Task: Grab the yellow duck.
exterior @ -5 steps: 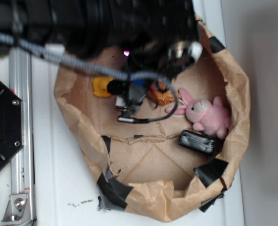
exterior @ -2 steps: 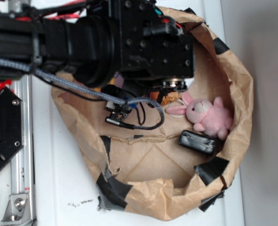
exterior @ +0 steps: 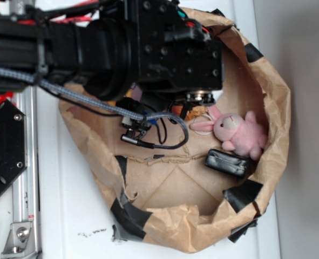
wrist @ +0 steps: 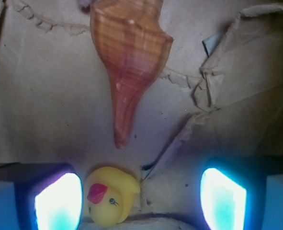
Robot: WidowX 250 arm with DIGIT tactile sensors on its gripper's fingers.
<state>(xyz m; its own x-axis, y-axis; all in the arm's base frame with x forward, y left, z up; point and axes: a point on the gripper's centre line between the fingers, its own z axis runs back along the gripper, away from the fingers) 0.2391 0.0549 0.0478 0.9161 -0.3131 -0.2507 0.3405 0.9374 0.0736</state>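
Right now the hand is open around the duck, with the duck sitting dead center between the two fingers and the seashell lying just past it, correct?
Not centered. The wrist view shows the yellow duck close beside one finger, far from the other. The hand is open, and the seashell lies just beyond the duck.

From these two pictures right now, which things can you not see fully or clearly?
- Duck: hidden under the arm in the exterior view; in the wrist view it is wholly within the picture.
- Hand: the exterior view hides it under the arm.
- Shell: top cut off in the wrist view; mostly covered in the exterior view.
- Black box: out of sight in the wrist view.
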